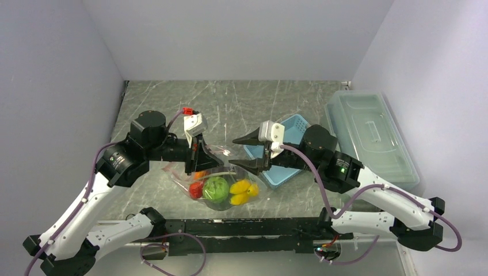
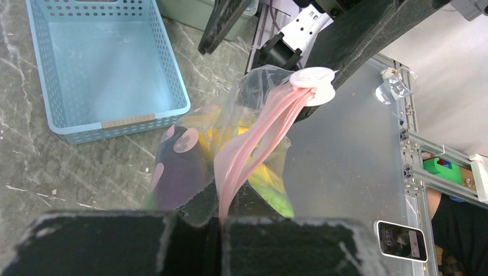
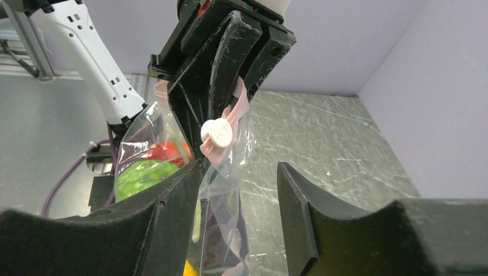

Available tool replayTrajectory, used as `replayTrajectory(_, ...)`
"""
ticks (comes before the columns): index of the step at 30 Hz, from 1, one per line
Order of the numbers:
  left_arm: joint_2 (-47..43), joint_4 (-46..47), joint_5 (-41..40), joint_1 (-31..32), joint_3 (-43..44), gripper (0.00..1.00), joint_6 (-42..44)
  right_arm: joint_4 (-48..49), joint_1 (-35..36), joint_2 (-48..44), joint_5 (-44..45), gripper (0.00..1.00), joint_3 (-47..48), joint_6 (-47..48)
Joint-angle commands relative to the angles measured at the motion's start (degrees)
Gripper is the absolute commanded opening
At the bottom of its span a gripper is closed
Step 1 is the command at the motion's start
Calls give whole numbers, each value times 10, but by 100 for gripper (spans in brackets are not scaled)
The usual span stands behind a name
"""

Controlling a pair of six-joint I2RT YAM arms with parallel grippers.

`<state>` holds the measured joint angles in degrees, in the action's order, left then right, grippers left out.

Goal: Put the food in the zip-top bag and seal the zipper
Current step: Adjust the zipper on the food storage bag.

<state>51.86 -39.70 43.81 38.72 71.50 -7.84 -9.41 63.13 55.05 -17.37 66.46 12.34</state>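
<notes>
Your left tool [image 1: 194,161] is clenched on the bag's [image 3: 224,195] pink zipper [image 2: 247,144]. Your right tool [image 1: 234,152] is released, its fingers spread just beside the bag's top.

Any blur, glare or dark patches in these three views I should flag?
Top external: even light, faint shadows, the zip-top bag small but clear. Left wrist: the left gripper is a dark, blurred mass at the bottom edge; the zipper looks soft. Right wrist: the right gripper is dark and unfocused up close; the bag's plastic glints.
</notes>
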Motion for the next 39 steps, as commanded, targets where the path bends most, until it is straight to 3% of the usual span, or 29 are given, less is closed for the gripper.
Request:
replayTrajectory(1,-11,44,31,2,31,0,-11,34,4,13,-23,52,22,10)
replayTrajectory(8,-8,42,40,2,34,0,-10,31,6,23,-32,33,30,12)
replayTrajectory(17,-1,37,52,2,36,0,-3,29,8,30,-47,19,39,15)
replayTrajectory(22,0,40,63,2,28,0,-5,6,8,39,-55,0,57,17)
replayTrajectory(28,2,32,79,2,29,0,6,-36,7,49,-49,0,83,27)
replayTrajectory(29,2,27,77,2,29,2,9,-44,8,50,-49,0,89,27)
replayTrajectory(34,-6,1,50,2,36,34,31,-123,8,64,-51,0,146,27)
replayTrajectory(39,-9,-17,26,2,49,51,47,-183,8,76,-60,0,181,21)
